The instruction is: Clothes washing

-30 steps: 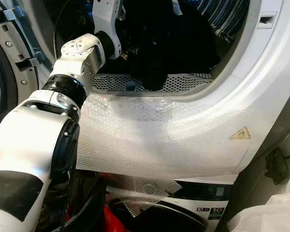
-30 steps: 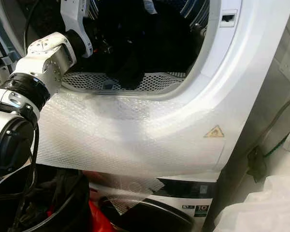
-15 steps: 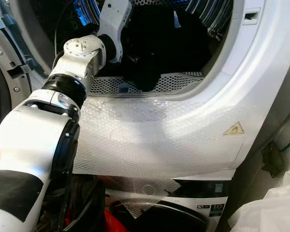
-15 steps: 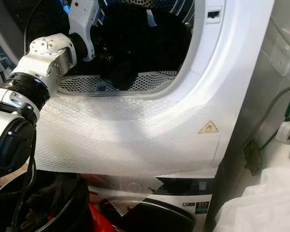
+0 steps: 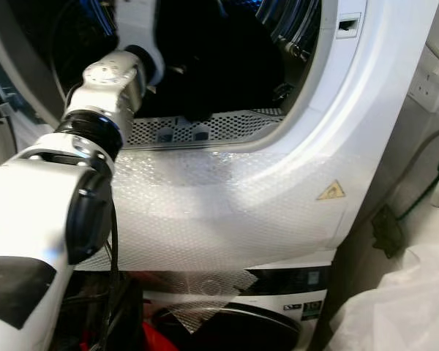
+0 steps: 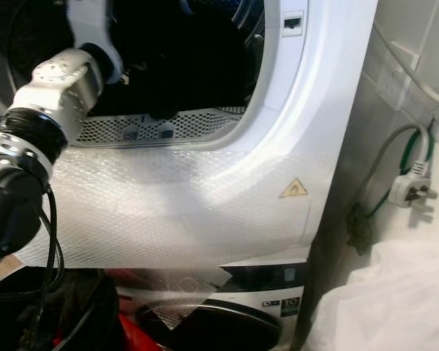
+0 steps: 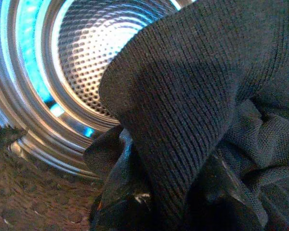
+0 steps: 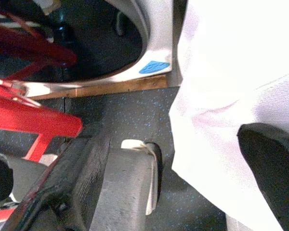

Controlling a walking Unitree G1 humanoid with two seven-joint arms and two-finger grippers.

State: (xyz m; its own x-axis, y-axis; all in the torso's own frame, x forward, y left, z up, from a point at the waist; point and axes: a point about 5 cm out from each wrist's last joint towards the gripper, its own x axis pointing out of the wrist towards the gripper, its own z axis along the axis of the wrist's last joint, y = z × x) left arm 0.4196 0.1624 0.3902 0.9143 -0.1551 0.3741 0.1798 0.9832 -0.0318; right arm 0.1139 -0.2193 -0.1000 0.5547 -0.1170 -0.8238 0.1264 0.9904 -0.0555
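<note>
The washing machine's round opening point(image 5: 318, 88) faces me. My left arm point(image 5: 110, 77) reaches through it into the steel drum point(image 7: 82, 62). Black clothes point(image 5: 212, 58) lie piled inside the drum, above the perforated sill point(image 5: 205, 129). The left gripper is buried among them. In the left wrist view a dark ribbed knit garment point(image 7: 192, 101) lies right against the camera, with thinner dark fabric point(image 7: 111, 154) below it. My right gripper point(image 8: 183, 187) hangs idle low by the floor, open and holding nothing, beside a white bag point(image 8: 231, 57).
Bubble wrap point(image 5: 219, 212) covers the machine's front, next to a yellow warning sticker point(image 5: 331, 191). A second machine point(image 5: 278, 292) sits below. A plug with a green cable point(image 6: 410, 186) hangs on the right wall. A red frame point(image 8: 33, 118) and a dark basket point(image 6: 66, 314) stand low on the left.
The camera has swung to the right. My left arm has pushed deeper into the drum. The black garment that hung over the perforated sill now lies further inside.
</note>
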